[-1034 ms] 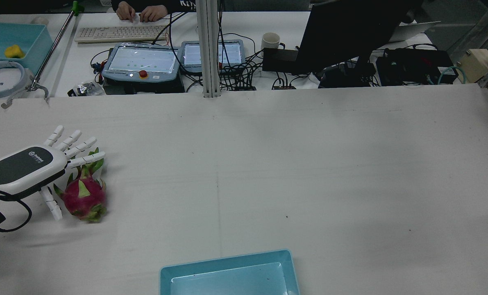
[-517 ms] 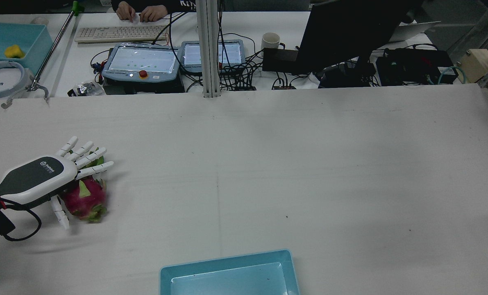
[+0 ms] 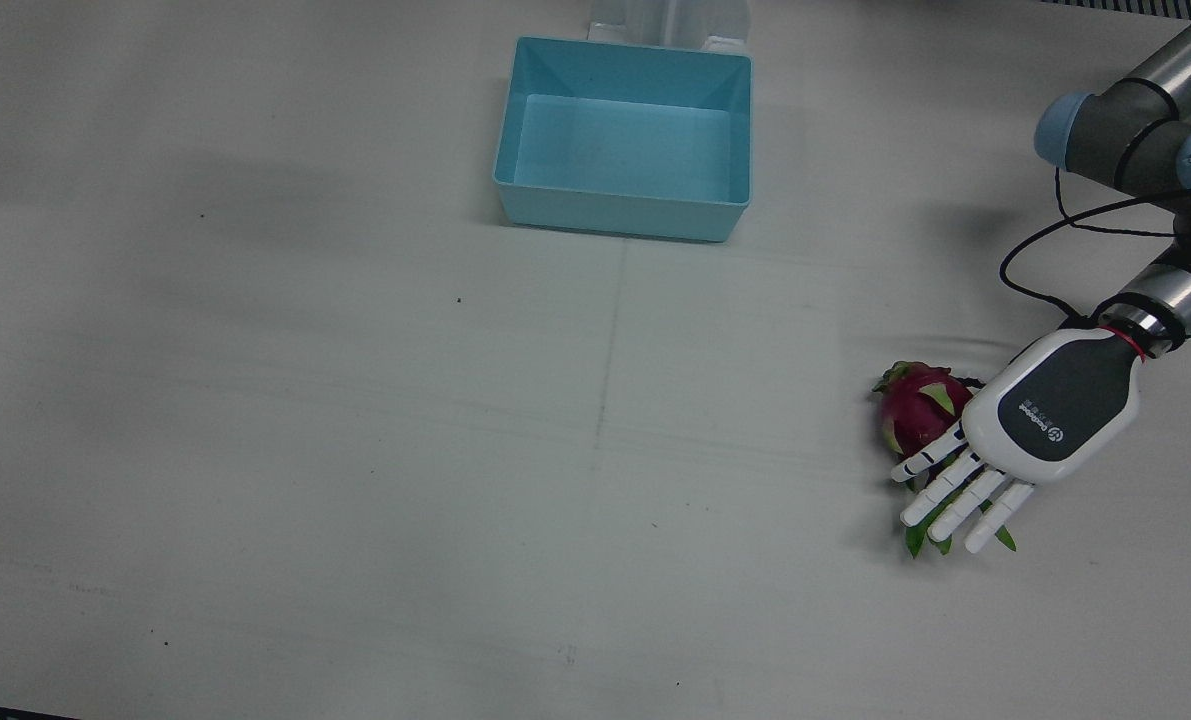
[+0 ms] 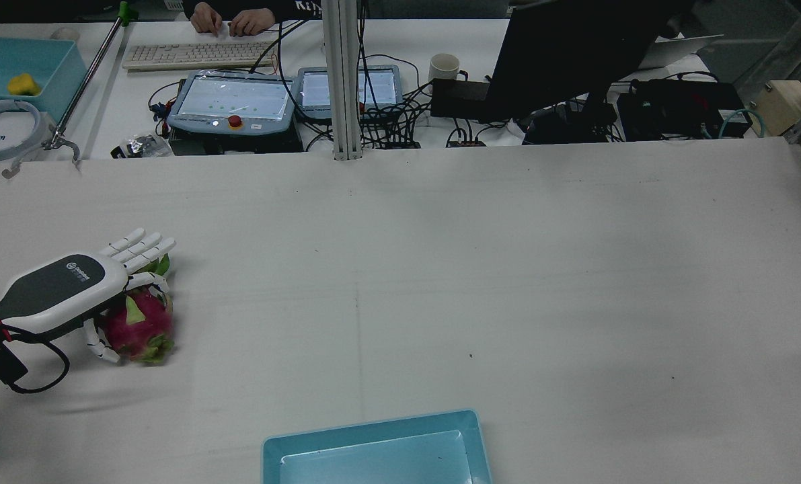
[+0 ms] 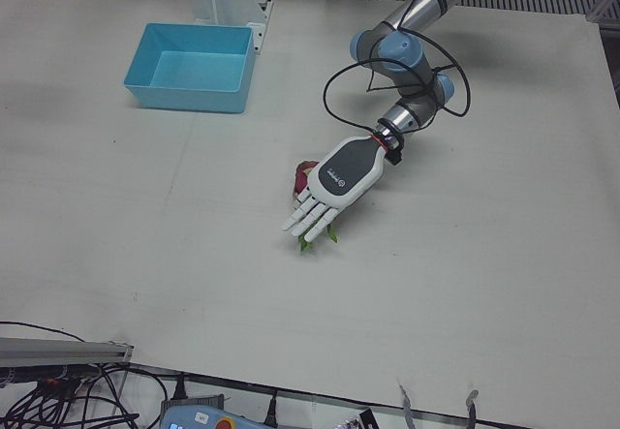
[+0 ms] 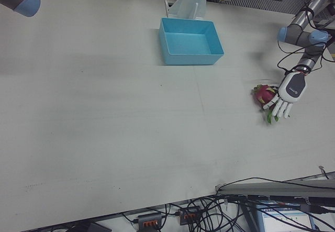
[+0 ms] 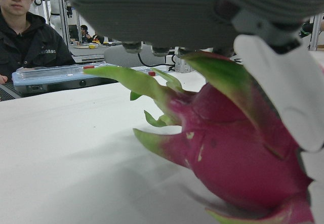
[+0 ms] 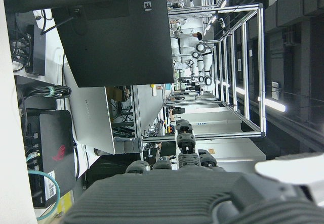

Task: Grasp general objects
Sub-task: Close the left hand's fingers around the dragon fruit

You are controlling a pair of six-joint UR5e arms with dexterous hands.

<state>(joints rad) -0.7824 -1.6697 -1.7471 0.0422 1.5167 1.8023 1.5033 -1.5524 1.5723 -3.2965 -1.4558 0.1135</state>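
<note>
The white-and-grey left hand [image 4: 70,289] is low at the table, tilted on its side against the magenta, green-scaled dragon fruit [image 4: 138,326] lying on the white table [image 4: 440,269], fingers and thumb closing around it, leafy end beneath its fingertips.

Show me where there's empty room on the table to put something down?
Nearly everywhere. The white table is bare from the blue bin toward the operators' edge, and across the half away from the left hand. The bin looks empty too. The only busy spot is where that hand sits over the dragon fruit.
</note>
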